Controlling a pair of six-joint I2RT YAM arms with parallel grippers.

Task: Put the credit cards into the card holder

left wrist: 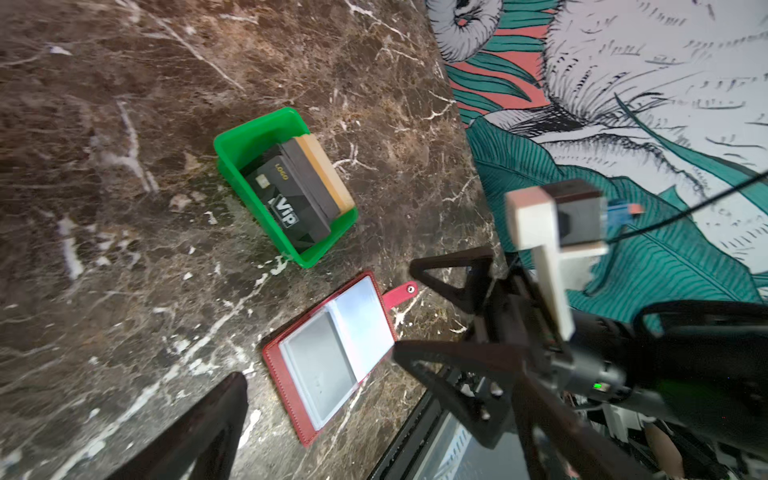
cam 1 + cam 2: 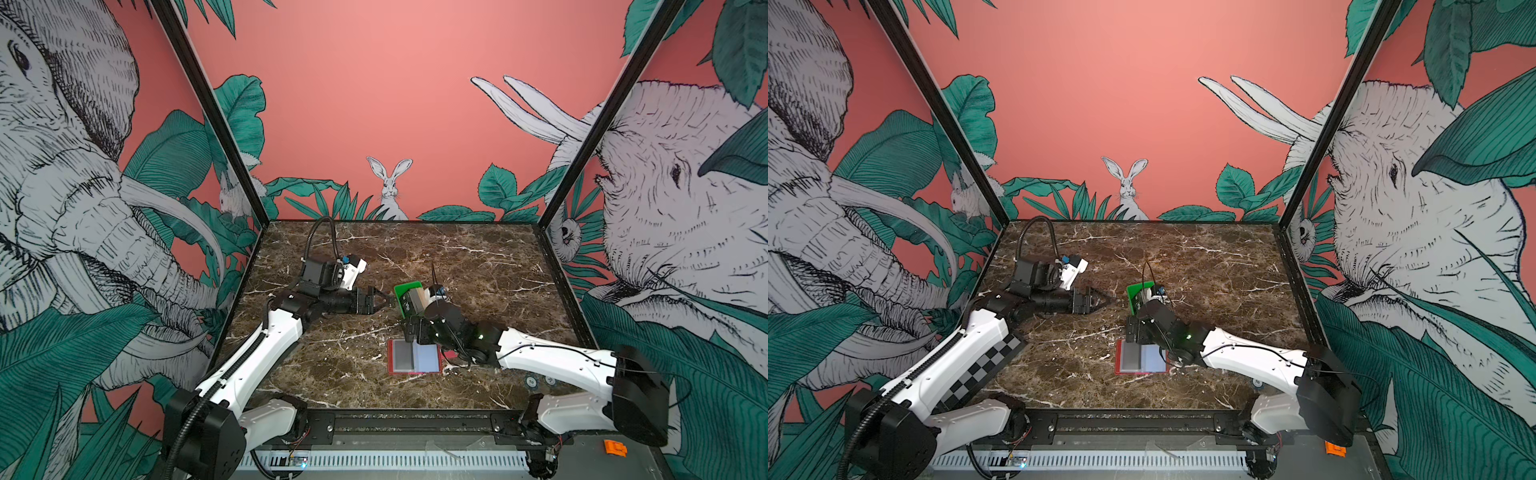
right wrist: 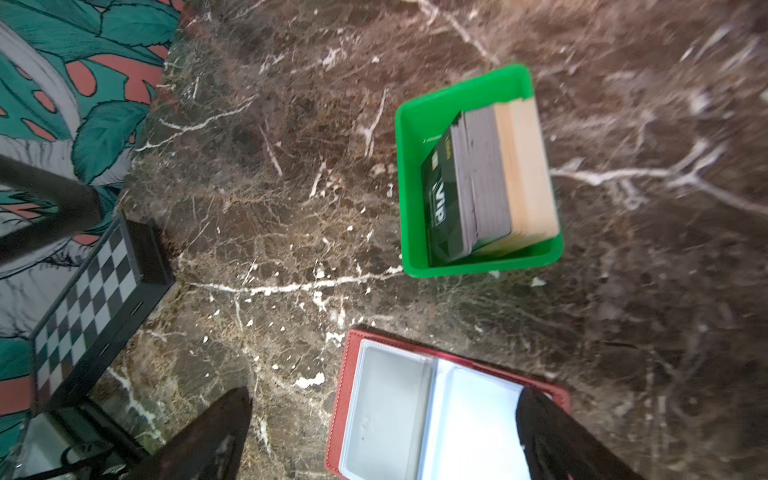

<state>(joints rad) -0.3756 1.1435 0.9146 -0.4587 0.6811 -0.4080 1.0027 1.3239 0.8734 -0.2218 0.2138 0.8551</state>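
Note:
Several credit cards (image 1: 291, 199), dark ones with white "VIP" lettering and pale beige ones, stand on edge in a green tray (image 1: 257, 124) and appear in the right wrist view as credit cards (image 3: 478, 178). The card holder (image 2: 403, 357), red with grey and pale blue pockets, lies open and flat nearer the front; no card shows in its pockets (image 3: 390, 407). My right gripper (image 2: 409, 332) hangs open just over the holder with nothing between its fingers (image 3: 552, 432). My left gripper (image 2: 384, 301) stands open and empty left of the tray, apart from it.
The tray's rim (image 2: 405, 287) sits mid-table, just behind the holder. A checkerboard box lies beneath the left forearm. Side walls close the table left and right. An orange piece (image 2: 615, 448) lies off the table's front right.

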